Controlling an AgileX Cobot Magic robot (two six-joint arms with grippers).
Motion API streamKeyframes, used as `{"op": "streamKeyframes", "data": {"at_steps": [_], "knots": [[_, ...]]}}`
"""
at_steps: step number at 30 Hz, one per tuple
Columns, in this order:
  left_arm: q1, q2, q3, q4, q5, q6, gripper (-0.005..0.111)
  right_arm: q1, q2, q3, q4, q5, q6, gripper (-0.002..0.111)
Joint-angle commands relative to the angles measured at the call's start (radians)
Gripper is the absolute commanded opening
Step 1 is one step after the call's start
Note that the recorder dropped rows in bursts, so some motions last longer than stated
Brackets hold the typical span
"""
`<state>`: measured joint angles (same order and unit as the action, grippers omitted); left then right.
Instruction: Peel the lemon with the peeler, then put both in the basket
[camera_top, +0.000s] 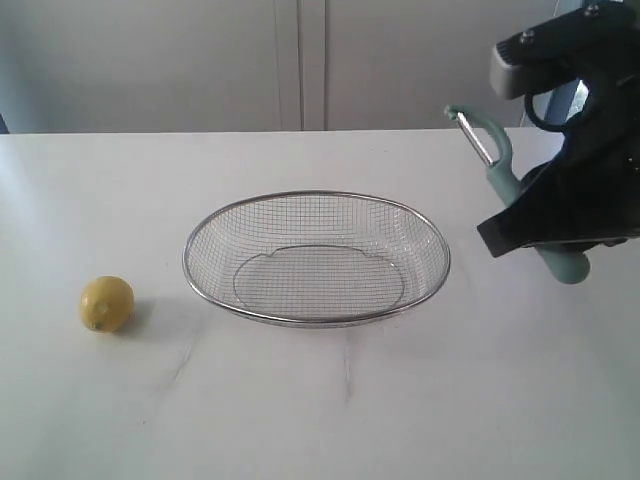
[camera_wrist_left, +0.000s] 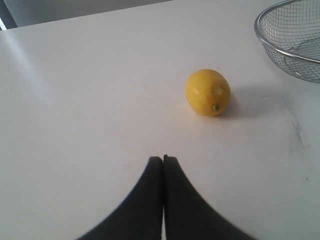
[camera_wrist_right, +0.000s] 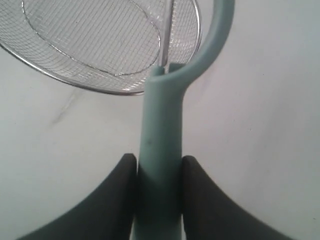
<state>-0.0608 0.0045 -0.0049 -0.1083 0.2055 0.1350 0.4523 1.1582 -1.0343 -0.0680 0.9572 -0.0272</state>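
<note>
The yellow lemon (camera_top: 106, 304) lies on the white table at the left, apart from the wire basket (camera_top: 200, 240) in the middle. In the left wrist view the lemon (camera_wrist_left: 208, 92) sits ahead of my left gripper (camera_wrist_left: 163, 159), whose fingers are shut with nothing between them. The left gripper is out of the exterior view. At the right, held above the table, my right gripper (camera_top: 540, 228) is shut on the teal handle of the peeler (camera_top: 497, 152), blade end pointing up and left. In the right wrist view the peeler (camera_wrist_right: 161, 130) stands between the fingers (camera_wrist_right: 122, 172), with the basket (camera_wrist_right: 120, 91) beyond.
The white table (camera_top: 330, 410) runs to a pale wall at the back. The basket (camera_wrist_left: 260, 35) rim shows at the edge of the left wrist view, to one side of the lemon.
</note>
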Motion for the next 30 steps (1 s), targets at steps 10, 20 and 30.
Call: {"op": "streamKeyframes", "data": {"at_steps": [10,20,30], "knots": [[0.001,-0.004,0.005,-0.002,0.003,0.000,0.000,-0.226,0.148,-0.002,0.340,0.045,-0.301,0.000],[0.001,-0.004,0.005,-0.002,0.003,0.000,0.000,-0.226,0.148,-0.002,0.350,0.042,-0.301,0.000],[0.001,-0.004,0.005,-0.002,0.003,0.000,0.000,-0.226,0.148,-0.002,0.348,0.042,-0.301,0.000]]}}
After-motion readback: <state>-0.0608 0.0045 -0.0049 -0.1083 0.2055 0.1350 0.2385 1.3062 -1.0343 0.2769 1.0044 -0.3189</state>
